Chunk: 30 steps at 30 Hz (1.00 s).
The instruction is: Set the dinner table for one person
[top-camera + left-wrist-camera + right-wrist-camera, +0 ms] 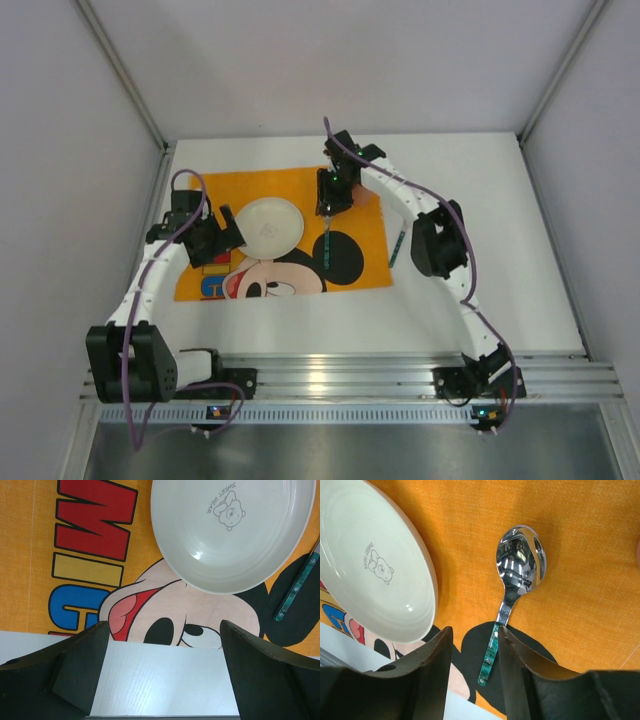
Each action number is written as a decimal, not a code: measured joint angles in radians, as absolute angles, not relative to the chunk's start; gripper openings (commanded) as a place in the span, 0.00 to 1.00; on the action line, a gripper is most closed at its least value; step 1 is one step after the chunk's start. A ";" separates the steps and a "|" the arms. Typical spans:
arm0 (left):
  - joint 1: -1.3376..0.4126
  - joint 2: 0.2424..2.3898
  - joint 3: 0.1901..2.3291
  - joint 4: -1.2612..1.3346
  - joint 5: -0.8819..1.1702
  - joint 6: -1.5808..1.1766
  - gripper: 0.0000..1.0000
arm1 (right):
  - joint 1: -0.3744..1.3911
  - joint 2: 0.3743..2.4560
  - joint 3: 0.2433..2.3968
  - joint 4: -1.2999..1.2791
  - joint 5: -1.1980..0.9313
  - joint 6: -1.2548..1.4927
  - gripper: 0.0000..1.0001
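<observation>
The white dinner table [490, 200] carries an orange Mickey Mouse placemat [225, 185]. A white plate [270, 225] with a small bear print lies on the mat's upper middle. A spoon [519, 562] with a green handle [489, 660] lies flat on the mat, right of the plate. My right gripper [475, 632] is open just above the mat, its fingers astride the spoon's handle, which sits close to the right finger. My left gripper [162, 630] is open and empty over the mat's near edge, left of the plate [230, 530].
A second green-handled utensil [398, 244] lies at the placemat's right edge, beside the right arm's elbow. An aluminium rail [330, 375] runs along the table's near edge. Grey walls close in the left, right and far sides.
</observation>
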<state>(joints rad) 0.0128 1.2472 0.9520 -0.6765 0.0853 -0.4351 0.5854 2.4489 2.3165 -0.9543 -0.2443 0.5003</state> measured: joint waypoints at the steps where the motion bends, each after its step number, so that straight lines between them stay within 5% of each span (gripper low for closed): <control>1: 0.013 1.248 0.953 -0.677 0.086 -0.435 0.97 | 0.585 2.449 2.317 -0.952 -0.249 0.501 0.42; 12: 0.013 1.300 0.966 -0.647 0.125 -0.455 0.98 | 0.595 2.241 2.202 -0.935 -0.300 0.466 0.47; 21: 0.009 1.307 0.966 -0.627 0.142 -0.473 0.98 | 0.353 1.800 1.733 -0.882 -0.210 0.429 0.47; 30: -0.016 1.307 0.966 -0.626 0.143 -0.473 0.98 | 0.223 1.988 1.531 -0.873 -0.120 0.403 0.48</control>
